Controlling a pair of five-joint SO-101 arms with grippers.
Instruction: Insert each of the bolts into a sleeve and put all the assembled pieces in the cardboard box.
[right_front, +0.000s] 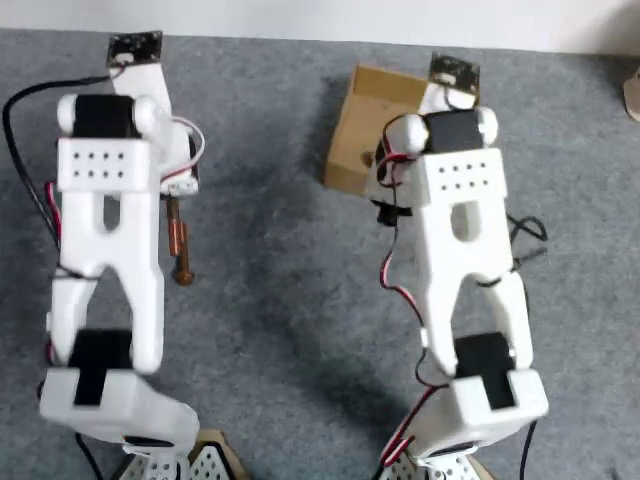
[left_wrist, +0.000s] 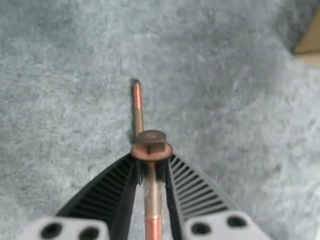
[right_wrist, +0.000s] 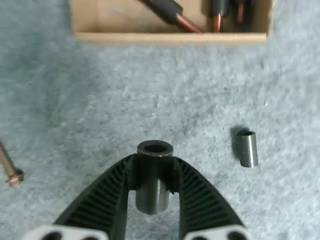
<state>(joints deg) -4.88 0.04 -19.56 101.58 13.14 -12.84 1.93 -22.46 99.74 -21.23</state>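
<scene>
Your left claw (left_wrist: 152, 160) is clamped on a bolt (left_wrist: 151, 145) just under its head, with the shank hanging down below the claw. Your right claw (right_wrist: 154, 161) is closed around a black sleeve (right_wrist: 155, 149), near the cardboard box (right_wrist: 170, 36). The bolt's free tip leads, so it can probably enter the bore without a regrip. A low sweep could knock away the loose bolt (left_wrist: 137, 107) and spare sleeve (right_wrist: 247, 148) on the bench (right_wrist: 100, 100).

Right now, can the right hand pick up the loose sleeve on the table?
Probably not yet: the right hand is full, shut on a black sleeve, though nothing blocks the way to the loose sleeve.
</scene>
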